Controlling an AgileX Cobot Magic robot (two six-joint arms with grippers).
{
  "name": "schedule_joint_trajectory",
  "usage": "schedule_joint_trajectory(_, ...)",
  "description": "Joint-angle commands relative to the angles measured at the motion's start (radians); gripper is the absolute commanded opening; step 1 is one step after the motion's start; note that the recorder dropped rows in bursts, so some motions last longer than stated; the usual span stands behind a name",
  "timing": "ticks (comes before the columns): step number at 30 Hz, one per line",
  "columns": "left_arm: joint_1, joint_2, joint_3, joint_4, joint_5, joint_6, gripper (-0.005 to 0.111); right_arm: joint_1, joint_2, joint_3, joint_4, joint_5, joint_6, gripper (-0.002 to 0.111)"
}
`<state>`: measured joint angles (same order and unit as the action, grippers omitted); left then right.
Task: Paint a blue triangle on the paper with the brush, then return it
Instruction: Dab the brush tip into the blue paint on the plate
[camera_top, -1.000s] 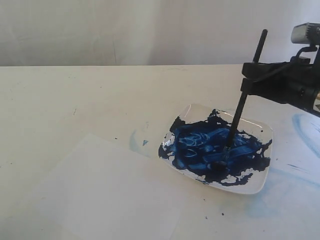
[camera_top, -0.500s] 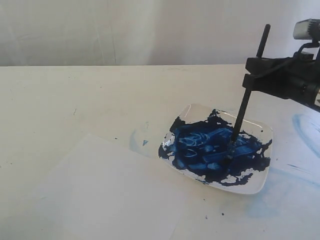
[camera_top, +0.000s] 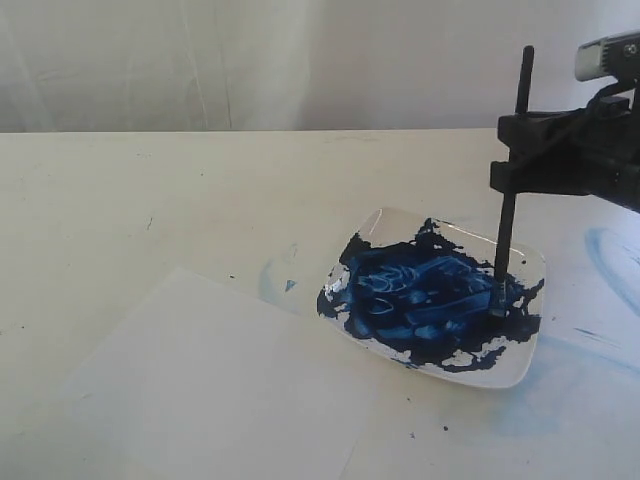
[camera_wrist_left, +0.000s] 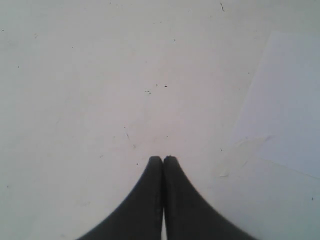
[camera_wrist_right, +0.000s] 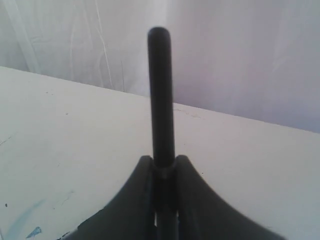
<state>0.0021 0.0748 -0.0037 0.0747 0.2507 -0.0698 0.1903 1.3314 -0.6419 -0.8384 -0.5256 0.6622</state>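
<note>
On the stained table (camera_top: 150, 180), the right gripper (camera_top: 514, 152) clamps the brush (camera_top: 507, 235) upright in the paint dish (camera_top: 505, 372); an overloaded tip could drip before the paper (camera_top: 200, 380).

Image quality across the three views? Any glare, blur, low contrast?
Exterior view: soft even light, paper barely separates from table; white glare streaks on the wet paint in the dish. Left wrist view: left gripper a featureless black silhouette, paper edge faint. Right wrist view: brush and right gripper underexposed and slightly soft against a washed-out backdrop.
</note>
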Motion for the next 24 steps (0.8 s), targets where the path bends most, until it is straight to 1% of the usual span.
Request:
schedule_joint_trajectory(1,-0.005,0.007,0.004,0.002,0.001,-0.002,0.000,0.000,-0.007,-0.004,-0.018,0.001,0.010,0.000)
schedule_joint_trajectory(7,-0.005,0.007,0.004,0.002,0.001,-0.002,0.000,0.000,-0.003,-0.002,-0.018,-0.007,0.073,0.000)
schedule_joint_trajectory(14,-0.005,0.007,0.004,0.002,0.001,-0.002,0.000,0.000,-0.003,0.002,-0.018,-0.073,0.105,0.000)
schedule_joint_trajectory(19,-0.005,0.007,0.004,0.002,0.001,-0.002,0.000,0.000,-0.003,0.002,-0.018,-0.083,0.106,0.000)
schedule_joint_trajectory(24,-0.005,0.007,0.004,0.002,0.001,-0.002,0.000,0.000,-0.019,0.002,0.061,-0.170,0.108,0.000)
